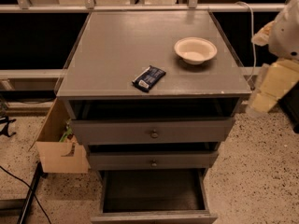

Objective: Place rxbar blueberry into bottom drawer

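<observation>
gripper (270, 90) blurred, cut off at right edge.

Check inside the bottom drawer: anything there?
Open bottom drawer: nothing visible on its dark floor; rear covered by the drawer above. The claw hangs right of the cabinet.
</observation>
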You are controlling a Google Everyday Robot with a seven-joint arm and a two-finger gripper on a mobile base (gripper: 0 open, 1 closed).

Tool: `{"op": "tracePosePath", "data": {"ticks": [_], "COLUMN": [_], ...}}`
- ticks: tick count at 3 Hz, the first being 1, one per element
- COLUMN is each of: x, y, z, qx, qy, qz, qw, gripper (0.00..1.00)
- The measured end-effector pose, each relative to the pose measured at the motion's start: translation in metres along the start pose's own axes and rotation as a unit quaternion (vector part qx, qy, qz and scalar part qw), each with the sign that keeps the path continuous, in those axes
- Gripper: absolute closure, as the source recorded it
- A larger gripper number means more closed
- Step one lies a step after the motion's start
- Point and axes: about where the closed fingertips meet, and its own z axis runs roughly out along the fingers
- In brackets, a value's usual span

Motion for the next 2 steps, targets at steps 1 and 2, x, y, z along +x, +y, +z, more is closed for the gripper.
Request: {"op": "tracePosePath", "data": {"ticks": [1,2], "x": [-0.032,-0.053], "y": [-0.028,-0.046], "z": [0.026,0.044], "qx": [-0.007,-0.019], "qy": [-0.051,-0.085], "qz": [0.033,0.06], "qw": [0.9981,0.9944], "gripper": [0.0,0.0]}}
